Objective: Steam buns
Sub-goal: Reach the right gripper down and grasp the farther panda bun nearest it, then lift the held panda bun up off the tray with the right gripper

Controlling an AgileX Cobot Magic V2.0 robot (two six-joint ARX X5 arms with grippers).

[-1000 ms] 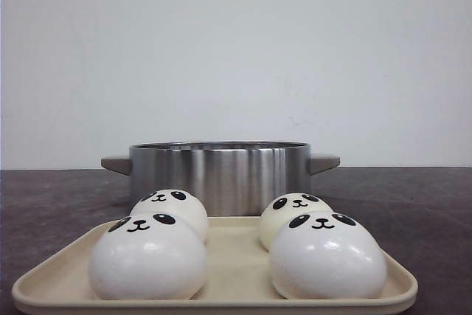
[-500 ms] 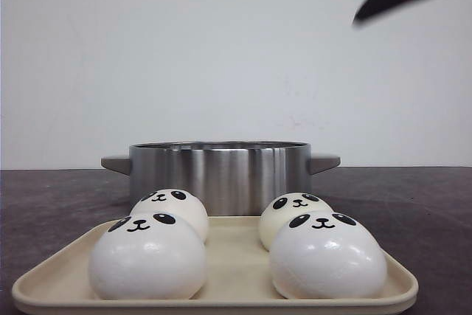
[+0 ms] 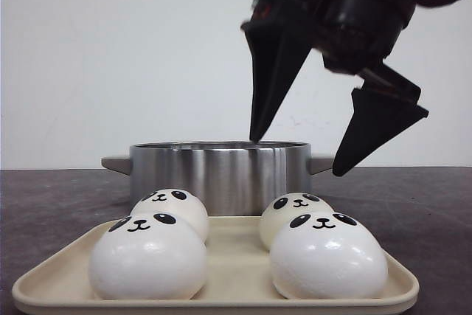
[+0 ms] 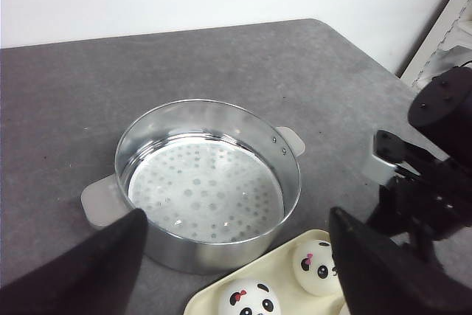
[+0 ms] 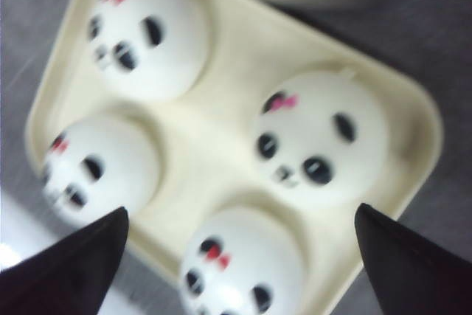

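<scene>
Several glossy white panda-faced buns lie on a cream tray point(image 3: 214, 305): front left bun point(image 3: 147, 257), back left bun point(image 3: 171, 208), back right bun point(image 3: 293, 210) and front right bun point(image 3: 327, 257). Behind the tray stands a steel steamer pot point(image 3: 220, 171) with an empty perforated floor point(image 4: 203, 189). My right gripper point(image 3: 299, 156) hangs open above the tray's right half, clear of the buns. In the blurred right wrist view, my right gripper point(image 5: 241, 210) spreads wide over a bun point(image 5: 243, 263). My left gripper point(image 4: 236, 215) is open, high over the pot's near wall, holding nothing.
The pot has flat grey handles point(image 3: 116, 164) on both sides. The dark table point(image 4: 66, 108) reaches back to a white wall. The right arm point(image 4: 435, 175) shows beside the tray point(image 4: 200, 302) in the left wrist view, with two buns point(image 4: 317, 267) near it.
My right gripper has come down from the top right of the front view and now hangs open over the tray. The buns, tray and pot have not moved.
</scene>
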